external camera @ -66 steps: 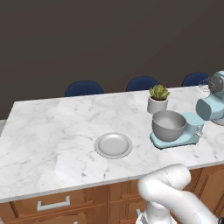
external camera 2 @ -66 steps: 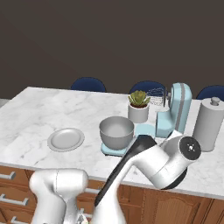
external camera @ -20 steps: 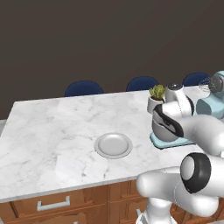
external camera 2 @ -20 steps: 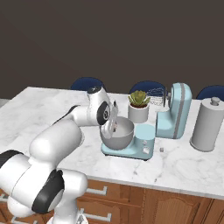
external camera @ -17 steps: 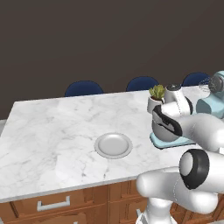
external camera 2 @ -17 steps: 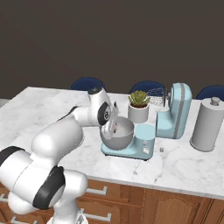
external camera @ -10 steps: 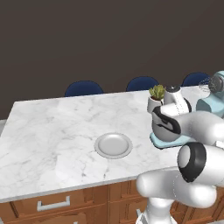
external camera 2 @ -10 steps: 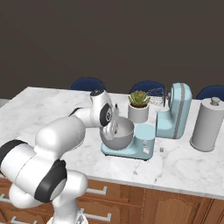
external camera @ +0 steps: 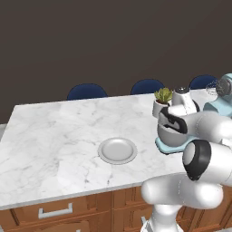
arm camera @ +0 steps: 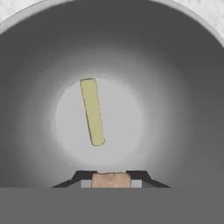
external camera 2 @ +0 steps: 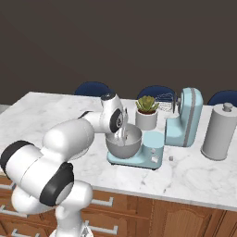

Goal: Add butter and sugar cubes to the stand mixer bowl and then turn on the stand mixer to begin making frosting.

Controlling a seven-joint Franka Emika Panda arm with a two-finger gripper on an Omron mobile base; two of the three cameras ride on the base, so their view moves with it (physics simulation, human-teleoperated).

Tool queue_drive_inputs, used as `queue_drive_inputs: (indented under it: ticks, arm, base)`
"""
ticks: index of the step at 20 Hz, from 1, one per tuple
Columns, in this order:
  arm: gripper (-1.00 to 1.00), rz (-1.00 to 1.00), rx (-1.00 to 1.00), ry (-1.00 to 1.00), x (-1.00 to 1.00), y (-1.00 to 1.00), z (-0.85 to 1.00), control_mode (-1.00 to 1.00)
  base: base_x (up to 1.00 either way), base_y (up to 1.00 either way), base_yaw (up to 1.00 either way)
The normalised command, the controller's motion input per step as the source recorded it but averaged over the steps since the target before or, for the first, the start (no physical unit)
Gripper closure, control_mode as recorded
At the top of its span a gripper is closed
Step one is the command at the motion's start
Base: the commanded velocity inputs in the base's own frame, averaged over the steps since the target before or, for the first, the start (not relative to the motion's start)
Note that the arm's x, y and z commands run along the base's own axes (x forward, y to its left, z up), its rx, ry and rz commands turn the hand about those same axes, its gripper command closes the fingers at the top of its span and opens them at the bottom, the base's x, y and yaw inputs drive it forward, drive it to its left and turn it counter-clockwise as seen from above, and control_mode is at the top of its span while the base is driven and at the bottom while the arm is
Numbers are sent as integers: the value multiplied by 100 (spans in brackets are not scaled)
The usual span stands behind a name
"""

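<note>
The hand (arm camera: 112, 178) grips a tan cube above the stand mixer bowl (arm camera: 183, 87), ready to drop beside the butter (arm camera: 92, 111)

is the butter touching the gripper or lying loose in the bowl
Apart. The hand view shows the butter lying on the stand mixer bowl floor, bare metal between it and the gripper.

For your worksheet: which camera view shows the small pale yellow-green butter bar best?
The hand view: the pale yellow-green butter bar lies in plain sight on the floor of the deep grey metal mixer bowl. In both base views the bowl's wall and the arm hide it.
</note>
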Motion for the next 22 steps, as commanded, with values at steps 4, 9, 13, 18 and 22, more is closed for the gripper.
queue_drive_inputs:
  ticks: [4, 9, 13, 18, 22]
  arm:
    - [100, 15, 2, 0, 31, -10, -2, -100]
    - [100, 17, 2, 0, 36, -3, -17, -100]
    - [100, 16, 1, 0, 36, 0, -24, -100]
    - [100, 13, 0, 0, 25, 0, -43, -100]
    - [-100, 12, 0, 3, 23, 0, -51, -100]
  base:
    - [0, 0, 0]
    - [0, 0, 0]
    - [0, 0, 0]
    - [0, 0, 0]
    - [0, 0, 0]
